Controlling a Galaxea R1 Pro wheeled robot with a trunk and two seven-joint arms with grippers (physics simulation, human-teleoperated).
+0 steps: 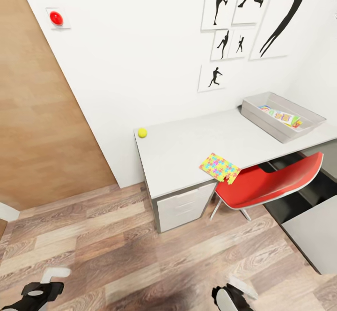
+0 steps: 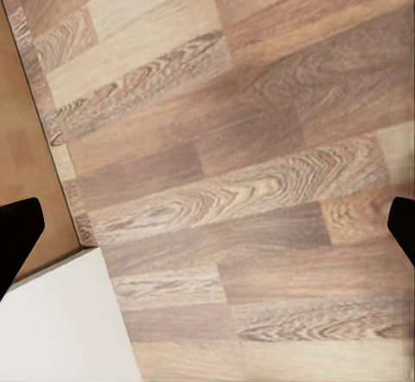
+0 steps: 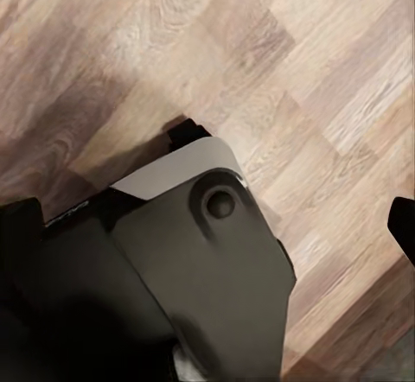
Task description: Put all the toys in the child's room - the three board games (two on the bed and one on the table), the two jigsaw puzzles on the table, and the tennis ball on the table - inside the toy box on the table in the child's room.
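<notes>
No readable words, numbers, brand names or labels appear in any view. The framed pictures on the white wall carry only black silhouettes of athletes, with no captions. The colourful box lying inside the toy box has printing on its face, but it is too small and blurred to read. The jigsaw puzzle on the table shows only coloured pieces.

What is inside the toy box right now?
Inside the toy box lies a flat colourful board game. Anything beneath it is covered, and the near wall hides part of the floor.
</notes>
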